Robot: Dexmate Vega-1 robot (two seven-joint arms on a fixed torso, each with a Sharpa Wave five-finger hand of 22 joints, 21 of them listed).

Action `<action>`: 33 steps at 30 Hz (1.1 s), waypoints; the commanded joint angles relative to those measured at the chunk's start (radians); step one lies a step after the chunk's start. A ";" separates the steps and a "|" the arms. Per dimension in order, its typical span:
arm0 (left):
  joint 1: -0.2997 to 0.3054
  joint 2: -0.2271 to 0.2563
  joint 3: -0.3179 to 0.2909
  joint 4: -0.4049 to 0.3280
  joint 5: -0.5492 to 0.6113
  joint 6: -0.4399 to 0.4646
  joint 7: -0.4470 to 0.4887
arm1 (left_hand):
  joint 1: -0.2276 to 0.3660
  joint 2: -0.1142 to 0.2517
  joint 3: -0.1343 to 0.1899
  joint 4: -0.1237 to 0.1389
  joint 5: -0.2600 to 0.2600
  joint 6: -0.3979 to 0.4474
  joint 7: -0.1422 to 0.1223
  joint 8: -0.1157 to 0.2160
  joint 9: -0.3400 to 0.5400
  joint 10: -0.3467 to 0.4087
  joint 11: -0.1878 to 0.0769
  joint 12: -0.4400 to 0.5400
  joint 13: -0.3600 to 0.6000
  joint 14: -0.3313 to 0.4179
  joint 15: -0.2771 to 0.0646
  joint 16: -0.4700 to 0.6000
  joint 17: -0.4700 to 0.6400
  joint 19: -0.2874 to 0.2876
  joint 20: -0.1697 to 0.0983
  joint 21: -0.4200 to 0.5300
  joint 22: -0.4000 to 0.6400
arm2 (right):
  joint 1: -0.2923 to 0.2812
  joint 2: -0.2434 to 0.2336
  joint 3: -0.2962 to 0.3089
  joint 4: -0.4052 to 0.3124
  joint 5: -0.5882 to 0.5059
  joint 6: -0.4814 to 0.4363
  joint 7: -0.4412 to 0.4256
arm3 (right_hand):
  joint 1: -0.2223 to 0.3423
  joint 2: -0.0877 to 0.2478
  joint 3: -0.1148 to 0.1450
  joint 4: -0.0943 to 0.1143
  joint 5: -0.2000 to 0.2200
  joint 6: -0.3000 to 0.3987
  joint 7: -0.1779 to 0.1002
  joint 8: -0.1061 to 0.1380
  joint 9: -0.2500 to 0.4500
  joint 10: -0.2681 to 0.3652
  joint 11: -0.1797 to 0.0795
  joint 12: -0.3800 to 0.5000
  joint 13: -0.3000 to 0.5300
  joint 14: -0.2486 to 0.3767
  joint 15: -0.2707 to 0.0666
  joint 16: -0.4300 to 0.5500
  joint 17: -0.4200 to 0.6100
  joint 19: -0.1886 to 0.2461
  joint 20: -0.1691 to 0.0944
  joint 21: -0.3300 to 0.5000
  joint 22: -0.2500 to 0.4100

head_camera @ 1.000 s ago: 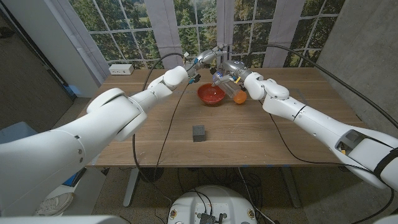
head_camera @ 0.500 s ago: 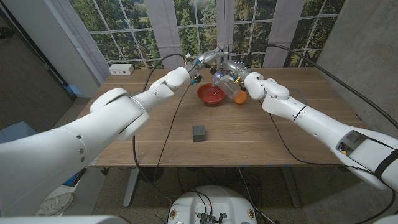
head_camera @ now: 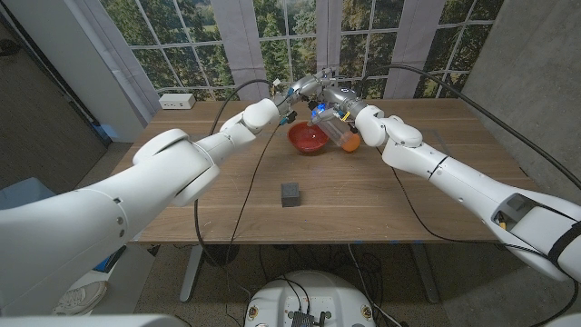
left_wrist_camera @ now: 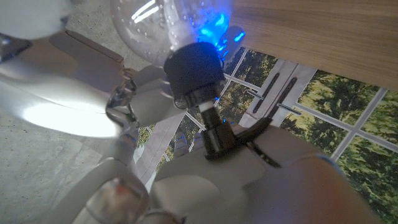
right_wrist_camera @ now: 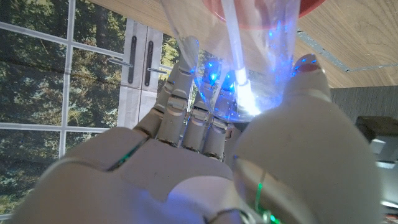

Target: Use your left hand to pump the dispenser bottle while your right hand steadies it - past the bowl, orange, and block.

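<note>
Pump head under my left hand

Bottle [head_camera: 329, 123] sits past the red bowl [head_camera: 309, 138], gripped in my right hand [head_camera: 343, 111], whose fingers wrap its clear body. Its long axis tilts, the black pump [left_wrist_camera: 214, 127] pointing toward my left hand [head_camera: 304, 88], which presses on the pump head, fingers open. One bottle, one bowl, one orange [head_camera: 350, 143], one dark block [head_camera: 290, 193] nearer me

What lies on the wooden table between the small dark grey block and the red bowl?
Bare wood: in the head view nothing lies between the small dark grey block and the red bowl on the wooden table.
</note>
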 commanded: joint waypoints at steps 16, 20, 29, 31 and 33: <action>0.139 0.169 -0.035 -0.438 0.103 0.143 0.066 | 0.001 0.031 -0.004 -0.001 0.005 -0.011 -0.002 0.002 0.003 -0.057 0.007 0.006 0.002 -0.097 -0.012 0.009 0.001 -0.028 0.006 0.006 0.004 | -0.050 -0.027 0.026 -0.078 -0.020 -0.040 -0.014 | 0.264 0.268 -0.004 -0.001 0.007 0.046 -0.039 0.001 0.003 0.123 -0.110 -0.005 0.006 0.161 -0.210 -0.001 0.014 -0.013 -0.167 0.011 0.001; 0.179 0.237 -0.059 -0.589 0.176 0.207 0.139 | 0.001 0.032 -0.004 -0.001 0.005 -0.010 -0.002 0.003 0.003 -0.056 0.006 0.006 0.002 -0.095 -0.011 0.010 0.001 -0.028 0.007 0.006 0.004 | -0.052 -0.031 0.026 -0.083 -0.020 -0.041 -0.003 | 0.265 0.268 -0.005 -0.001 0.008 0.044 -0.036 0.001 0.006 0.124 -0.110 -0.006 0.007 0.162 -0.210 -0.002 0.018 -0.015 -0.168 0.013 0.001; 0.239 0.316 -0.136 -0.750 0.207 0.276 0.205 | 0.004 0.033 -0.005 -0.003 0.005 -0.007 0.000 0.005 0.003 -0.047 0.005 0.010 0.002 -0.081 -0.007 0.013 0.000 -0.024 0.009 0.008 0.004 | -0.060 -0.033 0.024 -0.094 -0.032 -0.057 0.002 | 0.268 0.268 -0.007 -0.001 0.009 0.044 -0.036 0.000 0.008 0.125 -0.109 -0.008 0.009 0.162 -0.210 -0.003 0.023 -0.018 -0.167 0.018 0.001; 0.254 0.333 -0.153 -0.780 0.210 0.290 0.219 | 0.004 0.034 -0.005 -0.003 0.005 -0.006 -0.001 0.006 0.003 -0.046 0.004 0.010 0.002 -0.080 -0.007 0.013 0.000 -0.024 0.010 0.009 0.004 | -0.065 -0.033 0.023 -0.096 -0.041 -0.055 -0.015 | 0.268 0.268 -0.007 -0.001 0.010 0.045 -0.035 0.000 0.007 0.126 -0.112 -0.009 0.008 0.163 -0.210 -0.003 0.025 -0.018 -0.167 0.019 0.001; 0.269 0.344 -0.169 -0.801 0.219 0.298 0.243 | 0.004 0.034 -0.005 -0.004 0.005 -0.005 -0.002 0.006 0.003 -0.045 0.004 0.011 0.002 -0.077 -0.006 0.014 0.000 -0.021 0.012 0.010 0.004 | -0.064 -0.033 0.024 -0.098 -0.040 -0.058 -0.008 | 0.269 0.269 -0.008 -0.001 0.010 0.047 -0.036 0.000 0.006 0.127 -0.111 -0.013 0.003 0.164 -0.210 -0.003 0.026 -0.018 -0.167 0.020 0.001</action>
